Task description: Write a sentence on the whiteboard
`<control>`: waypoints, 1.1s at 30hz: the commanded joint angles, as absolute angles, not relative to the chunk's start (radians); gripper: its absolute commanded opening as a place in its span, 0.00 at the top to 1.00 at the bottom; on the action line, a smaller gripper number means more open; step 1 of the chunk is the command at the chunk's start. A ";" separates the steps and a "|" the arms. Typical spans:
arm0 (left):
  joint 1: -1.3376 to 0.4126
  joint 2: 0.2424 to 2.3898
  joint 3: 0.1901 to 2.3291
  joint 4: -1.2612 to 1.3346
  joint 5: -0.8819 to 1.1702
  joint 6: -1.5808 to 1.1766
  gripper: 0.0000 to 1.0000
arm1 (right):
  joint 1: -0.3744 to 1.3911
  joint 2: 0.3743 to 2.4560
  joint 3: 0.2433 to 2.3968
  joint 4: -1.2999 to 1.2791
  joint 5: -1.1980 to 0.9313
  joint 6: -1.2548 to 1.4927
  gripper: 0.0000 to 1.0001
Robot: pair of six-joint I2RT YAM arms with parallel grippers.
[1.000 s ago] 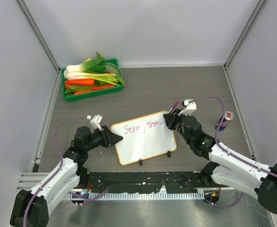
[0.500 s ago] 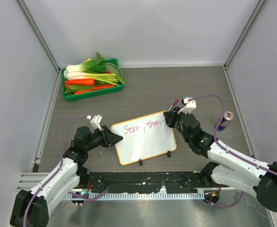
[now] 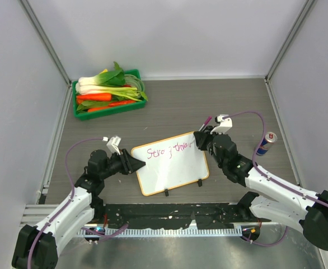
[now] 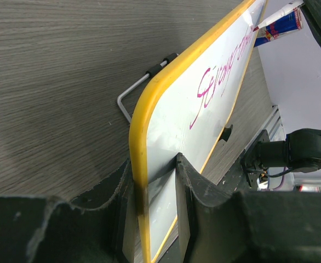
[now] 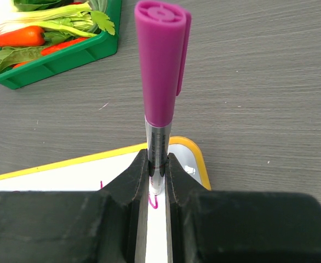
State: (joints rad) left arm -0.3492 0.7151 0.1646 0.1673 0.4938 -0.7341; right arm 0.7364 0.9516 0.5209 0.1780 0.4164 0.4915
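The whiteboard [image 3: 172,168] with its orange-yellow frame stands propped at a slant on the table between the arms. Pink handwriting, the sentence [image 3: 167,150], runs along its far edge, starting "Strong". My left gripper [image 3: 135,164] is shut on the board's left edge; in the left wrist view the frame [image 4: 141,164] sits between the jaws. My right gripper [image 3: 200,140] is shut on a pink marker [image 5: 159,82], cap end up, its tip on the board near the far right corner [image 5: 196,159] beside a fresh pink stroke [image 5: 153,203].
A green tray [image 3: 81,111] of vegetables stands at the back left. A drink can [image 3: 266,142] stands right of the right arm. Grey walls enclose the table on three sides.
The right gripper with the marker has shifted slightly at the board's far right corner and the pink writing has grown a little. The left arm has not moved.
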 commanded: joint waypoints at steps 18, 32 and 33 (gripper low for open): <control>-0.342 0.730 0.166 0.137 0.436 -0.681 1.00 | 0.729 0.885 0.497 0.140 0.399 0.476 0.99; -0.342 0.724 0.164 0.133 0.433 -0.681 1.00 | 0.730 0.891 0.597 0.158 0.459 0.434 0.99; -0.342 0.724 0.164 0.133 0.431 -0.683 1.00 | 0.732 0.897 0.601 0.158 0.466 0.434 0.99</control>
